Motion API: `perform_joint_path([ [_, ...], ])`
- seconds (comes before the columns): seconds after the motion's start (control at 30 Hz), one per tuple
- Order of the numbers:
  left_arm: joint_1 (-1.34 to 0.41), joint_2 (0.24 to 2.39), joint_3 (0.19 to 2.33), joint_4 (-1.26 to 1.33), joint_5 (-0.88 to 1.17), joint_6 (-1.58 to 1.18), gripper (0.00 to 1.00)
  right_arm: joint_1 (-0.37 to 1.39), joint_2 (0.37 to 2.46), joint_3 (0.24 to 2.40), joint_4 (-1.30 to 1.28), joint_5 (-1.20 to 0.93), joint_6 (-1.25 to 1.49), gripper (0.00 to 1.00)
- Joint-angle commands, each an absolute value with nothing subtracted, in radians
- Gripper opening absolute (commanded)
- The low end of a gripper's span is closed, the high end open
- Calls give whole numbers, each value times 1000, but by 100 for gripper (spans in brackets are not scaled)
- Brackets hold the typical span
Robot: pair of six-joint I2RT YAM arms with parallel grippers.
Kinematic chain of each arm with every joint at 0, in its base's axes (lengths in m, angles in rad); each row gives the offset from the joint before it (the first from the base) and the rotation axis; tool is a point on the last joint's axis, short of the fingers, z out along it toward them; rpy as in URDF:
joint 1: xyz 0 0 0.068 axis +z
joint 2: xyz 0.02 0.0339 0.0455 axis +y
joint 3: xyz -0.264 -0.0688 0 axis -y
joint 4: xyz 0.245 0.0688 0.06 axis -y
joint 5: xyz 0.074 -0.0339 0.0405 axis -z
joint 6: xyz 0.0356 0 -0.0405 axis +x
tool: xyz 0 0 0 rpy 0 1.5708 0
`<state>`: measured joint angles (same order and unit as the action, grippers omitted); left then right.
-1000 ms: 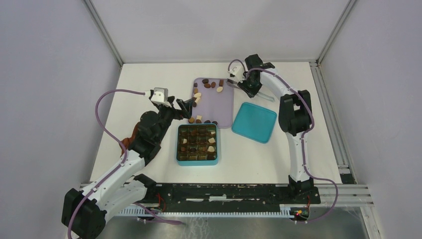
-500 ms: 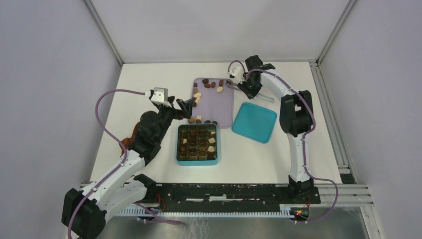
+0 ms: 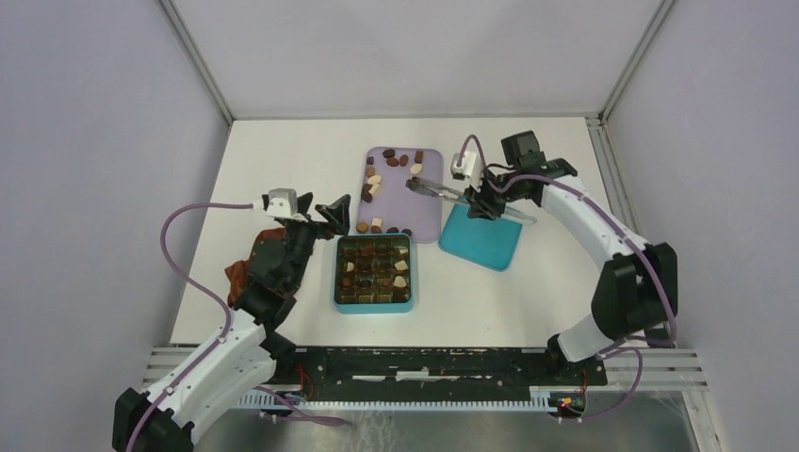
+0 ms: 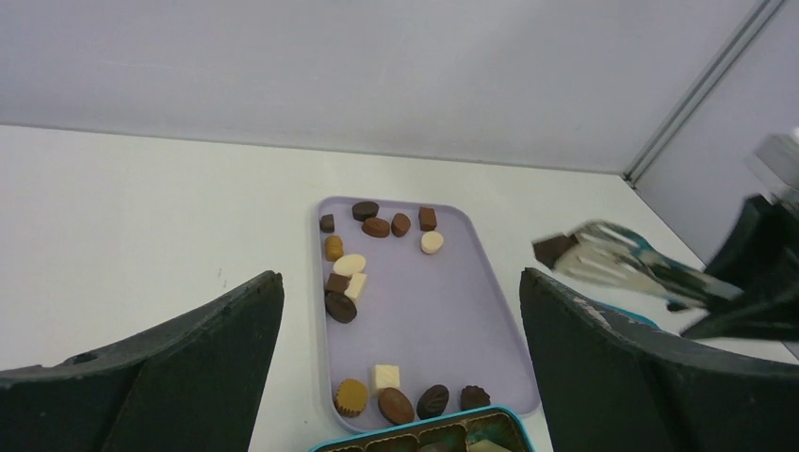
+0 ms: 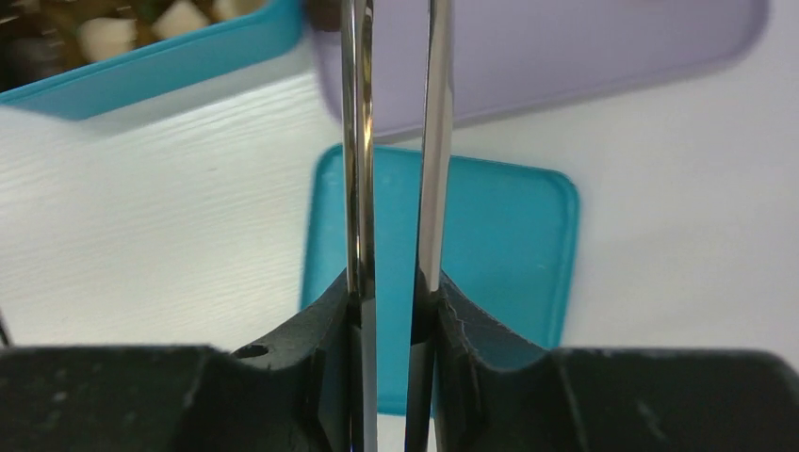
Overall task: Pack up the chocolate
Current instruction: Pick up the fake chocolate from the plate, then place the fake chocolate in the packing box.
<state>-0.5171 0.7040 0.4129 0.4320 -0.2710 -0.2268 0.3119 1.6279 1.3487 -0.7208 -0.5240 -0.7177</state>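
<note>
Chocolate [image 4: 550, 250] at tip of tongs [image 3: 435, 188] was blurred, axis unclear. R gripper [image 5: 393, 292] clamped tongs; L gripper [image 4: 400, 282] gaped open.

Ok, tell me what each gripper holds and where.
Right gripper clamps silver metal tongs about mid-length; their tips pinch a dark brown chocolate. Left gripper holds nothing.

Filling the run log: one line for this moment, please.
left gripper open | right gripper shut on tongs | tongs hold dark chocolate above tray | box part-filled
</note>
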Motion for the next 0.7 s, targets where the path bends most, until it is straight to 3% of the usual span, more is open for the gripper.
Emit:
perform_joint_path([
  [0.0, -522, 660, 389, 518, -346, -243, 100, 316, 1452, 1176, -702, -831, -925, 0],
  [0.13, -521, 667, 396, 505, -353, -249, 100, 354, 1410, 1122, -770, -873, -1049, 0],
  [0.67, -522, 729, 446, 464, -354, -252, 100, 672, 1549, 1107, -800, -544, -1086, 3],
])
